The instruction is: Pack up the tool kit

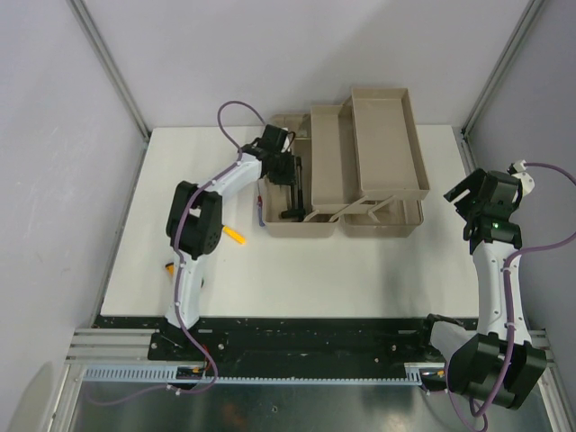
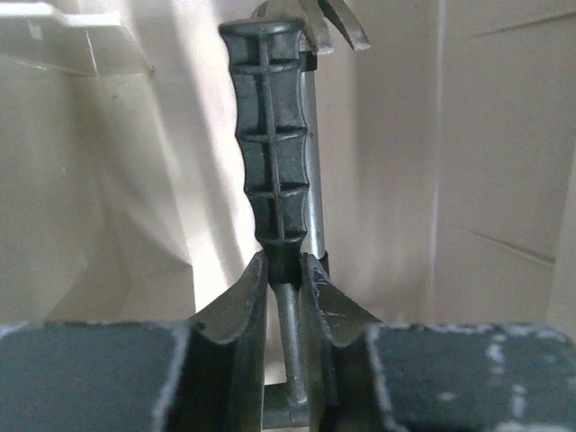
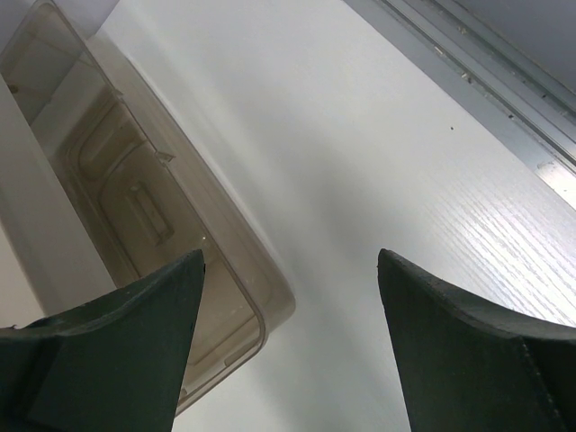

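Starting at the bottom of the overhead view, where both arm bases sit, the white surface [image 1: 360, 261] carries a yellow-handled tool [image 1: 235, 236] lying loose just beside the left arm's elbow. A small orange bit [image 1: 169, 266] shows at lower left, largely hidden behind that arm, so at least one piece looks yet to be packed. Further up, the right hand [image 3: 290, 259] hangs over the surface at the right edge of the frame, its jaws spread wide and holding nothing. Its own camera shows a translucent brownish corner [image 3: 135, 207] of the kit at the upper left, probably the lid. That parked pose seems meant to keep the right arm out of the way. Beyond it, at upper centre, the beige toolbox [image 1: 297, 230] stands with its fold-out trays [image 1: 382, 135] swung up and to the right, which leaves the deep left compartment uncovered. The left hand [image 2: 283, 263] reaches down into that compartment, its jaws pinched tight on a black-handled tool [image 2: 273, 135] where the ribbed grip meets the metal shaft, with beige walls on every side. Gripping low on the handle likely lets the tool be laid lengthwise along the floor of the box before release.
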